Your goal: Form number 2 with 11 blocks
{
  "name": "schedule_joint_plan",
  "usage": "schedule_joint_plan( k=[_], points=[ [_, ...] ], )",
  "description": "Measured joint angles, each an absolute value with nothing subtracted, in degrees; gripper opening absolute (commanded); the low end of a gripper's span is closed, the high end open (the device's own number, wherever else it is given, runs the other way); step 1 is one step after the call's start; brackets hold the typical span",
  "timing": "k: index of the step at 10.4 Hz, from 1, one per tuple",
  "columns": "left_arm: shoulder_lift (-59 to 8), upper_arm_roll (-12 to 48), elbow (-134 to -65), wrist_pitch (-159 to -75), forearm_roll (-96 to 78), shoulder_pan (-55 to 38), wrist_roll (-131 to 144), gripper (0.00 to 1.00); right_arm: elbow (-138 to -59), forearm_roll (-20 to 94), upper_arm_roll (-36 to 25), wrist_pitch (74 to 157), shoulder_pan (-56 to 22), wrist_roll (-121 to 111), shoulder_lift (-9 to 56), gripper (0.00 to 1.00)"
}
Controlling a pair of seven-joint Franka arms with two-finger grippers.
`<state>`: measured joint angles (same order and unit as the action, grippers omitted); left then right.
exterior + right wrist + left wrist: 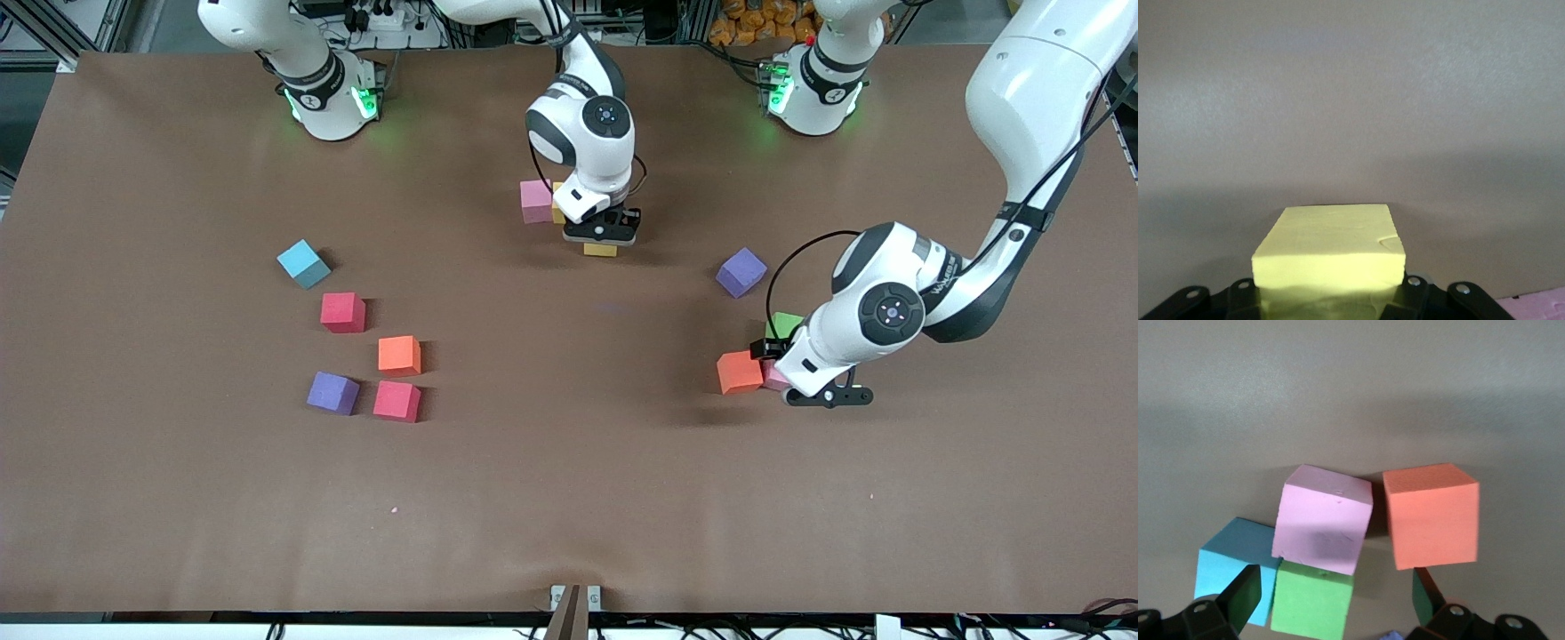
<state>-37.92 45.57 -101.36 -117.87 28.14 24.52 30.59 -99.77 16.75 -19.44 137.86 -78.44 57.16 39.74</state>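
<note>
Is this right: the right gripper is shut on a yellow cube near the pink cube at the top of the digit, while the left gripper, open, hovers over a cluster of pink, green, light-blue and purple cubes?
Not quite. The cluster under the open left gripper holds an orange cube, not a purple one, as the left wrist view shows. The rest stands: the right gripper is shut on the yellow cube.

Light-blue cube (pixel 303 264), brown table (pixel 569 498)
</note>
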Motion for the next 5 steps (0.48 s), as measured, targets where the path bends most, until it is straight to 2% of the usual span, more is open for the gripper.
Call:
schedule_joint_plan(
  k=[5],
  points=[
    [-39.9,44.8,-101.4,-118.4,31.9,24.6,26.4,1.0,-100.4,16.7,-19.4,137.8,-79.0,57.1,39.8,0.49]
  ],
)
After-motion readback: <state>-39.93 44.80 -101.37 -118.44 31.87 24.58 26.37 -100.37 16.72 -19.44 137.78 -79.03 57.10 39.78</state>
